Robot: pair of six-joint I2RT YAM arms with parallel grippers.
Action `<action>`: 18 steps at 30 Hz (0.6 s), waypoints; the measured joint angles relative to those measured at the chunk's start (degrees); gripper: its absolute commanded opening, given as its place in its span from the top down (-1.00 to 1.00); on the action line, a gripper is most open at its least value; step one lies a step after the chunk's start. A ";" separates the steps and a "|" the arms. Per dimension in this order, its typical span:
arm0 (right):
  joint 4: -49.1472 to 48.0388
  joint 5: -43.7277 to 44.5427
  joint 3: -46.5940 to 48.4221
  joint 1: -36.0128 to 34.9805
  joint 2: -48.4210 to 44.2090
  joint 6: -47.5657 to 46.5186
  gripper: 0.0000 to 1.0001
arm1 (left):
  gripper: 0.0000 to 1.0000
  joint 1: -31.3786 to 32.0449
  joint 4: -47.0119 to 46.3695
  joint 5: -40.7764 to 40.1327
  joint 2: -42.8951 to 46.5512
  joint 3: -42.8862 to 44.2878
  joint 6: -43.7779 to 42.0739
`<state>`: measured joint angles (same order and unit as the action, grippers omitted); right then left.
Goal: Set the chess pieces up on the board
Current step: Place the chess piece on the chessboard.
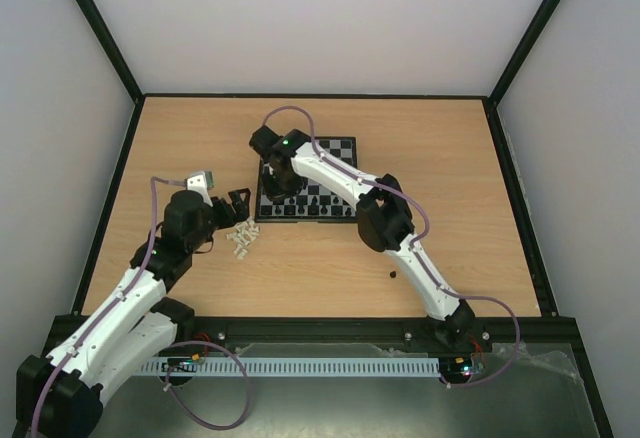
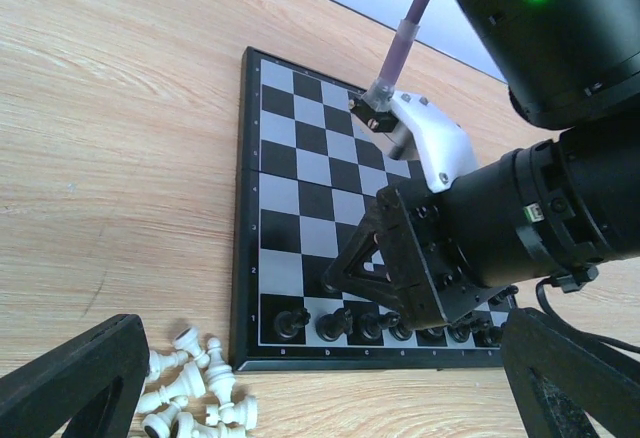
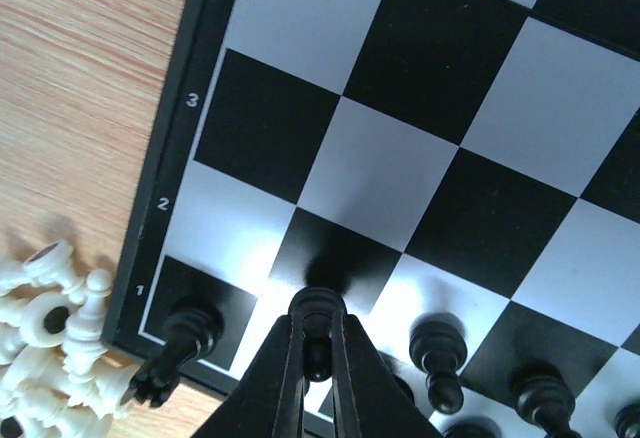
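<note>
The board (image 1: 338, 150) lies at table centre, also in the left wrist view (image 2: 300, 158) and right wrist view (image 3: 420, 78). A row of black pieces (image 2: 350, 324) stands along its near rank. My right gripper (image 3: 318, 343) is shut on a black piece (image 3: 318, 308), held over the board's near-left corner squares (image 1: 283, 186). A pile of cream-white pieces (image 1: 242, 239) lies on the wood just off that corner, also seen from the left wrist (image 2: 195, 388) and the right wrist (image 3: 55, 348). My left gripper (image 1: 236, 204) is open and empty, hovering near the pile.
A small dark piece (image 1: 393, 274) lies alone on the wood right of centre. The right arm (image 1: 385, 218) stretches across the board's right edge. Black frame rails (image 1: 330, 328) border the table.
</note>
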<state>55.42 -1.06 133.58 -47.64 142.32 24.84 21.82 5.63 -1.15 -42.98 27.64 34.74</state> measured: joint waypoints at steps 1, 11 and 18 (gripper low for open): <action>0.00 0.13 0.00 0.00 0.26 0.00 0.97 | -0.99 0.00 0.00 0.00 0.00 0.00 0.00; -0.07 0.63 0.00 0.00 0.96 -0.07 0.68 | -0.99 0.00 0.11 -0.48 0.11 0.00 0.00; -0.09 0.70 0.00 0.00 0.96 -0.31 0.44 | -0.99 0.00 0.13 -0.59 0.11 0.00 0.00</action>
<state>55.33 -0.36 133.58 -47.64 143.28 24.53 21.82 5.76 -1.74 -42.87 27.64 34.74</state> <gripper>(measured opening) 0.243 0.995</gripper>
